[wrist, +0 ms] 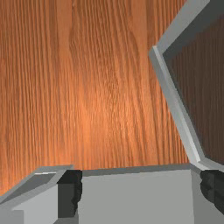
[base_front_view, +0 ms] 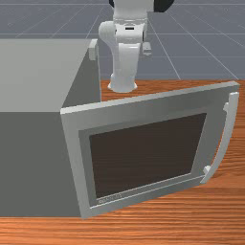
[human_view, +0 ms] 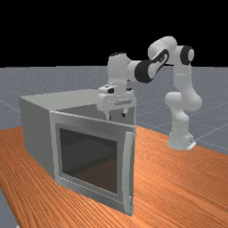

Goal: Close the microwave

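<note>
The grey microwave [base_front_view: 33, 162] sits on the wooden counter [human_view: 187, 178], toward the front view's left. Its door [base_front_view: 72, 143] is swung wide open, reaching toward the front view's right, with a dark window [base_front_view: 148, 153] in the middle and a long curved handle [base_front_view: 226, 139] along its free edge. In the far view the pincer [human_view: 116, 116] hangs pointing down by the door's top edge; I can't tell whether they touch. The wrist view shows the pincer [wrist: 141, 191] spread, its dark fingers [wrist: 69, 194] well apart.
</note>
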Tool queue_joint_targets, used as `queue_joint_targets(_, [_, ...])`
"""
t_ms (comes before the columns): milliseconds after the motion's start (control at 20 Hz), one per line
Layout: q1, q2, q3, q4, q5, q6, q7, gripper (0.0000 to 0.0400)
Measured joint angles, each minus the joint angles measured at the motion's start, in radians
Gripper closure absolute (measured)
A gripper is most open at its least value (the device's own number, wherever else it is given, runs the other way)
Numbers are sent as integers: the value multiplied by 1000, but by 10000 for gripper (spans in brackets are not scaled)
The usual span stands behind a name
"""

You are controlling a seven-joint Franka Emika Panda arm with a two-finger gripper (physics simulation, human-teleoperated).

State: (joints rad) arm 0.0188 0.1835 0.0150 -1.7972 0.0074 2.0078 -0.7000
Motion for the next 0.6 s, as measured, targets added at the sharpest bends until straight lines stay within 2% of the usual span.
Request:
queue_joint_targets(350, [60,15,34,19,-11,-4,122,0])
queue_joint_targets(600, [64,2,40,45,-10,-37,80,0])
